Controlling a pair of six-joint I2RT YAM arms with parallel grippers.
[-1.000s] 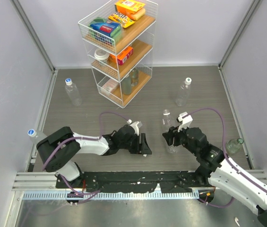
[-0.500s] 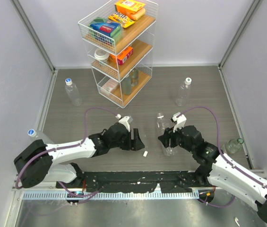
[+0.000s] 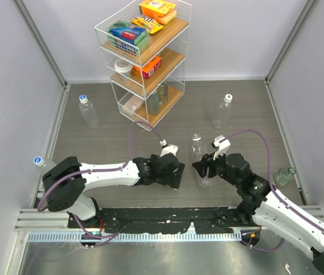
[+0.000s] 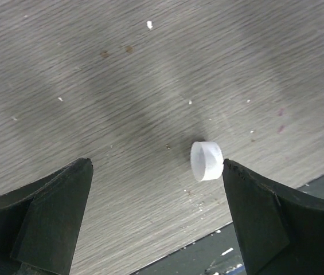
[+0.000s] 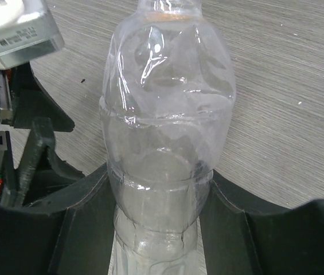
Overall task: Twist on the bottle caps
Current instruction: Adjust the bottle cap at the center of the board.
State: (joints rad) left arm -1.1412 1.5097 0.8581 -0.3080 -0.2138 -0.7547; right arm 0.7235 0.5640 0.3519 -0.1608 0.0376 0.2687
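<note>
- Between the wide-spread fingers of the left gripper [image 4: 156, 172], a small round white plastic cap [image 4: 206, 161] lies on the grey wood-grain table [image 4: 121, 69], close beside one finger and well apart from the other.
- I'd centre on it before closing, or it may skid off.
- Right gripper [image 5: 159, 195] clamps the clear ribbed plastic bottle [image 5: 167, 103].
- The bottle's mouth is cut off, and which way the cap faces is unclear.

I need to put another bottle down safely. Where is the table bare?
Bare: between the wire rack and the right rear bottle; also between the left rear bottle and the left arm. Crowded: near centre, where left pincer, right pincer, held bottle and loose cap meet.
</note>
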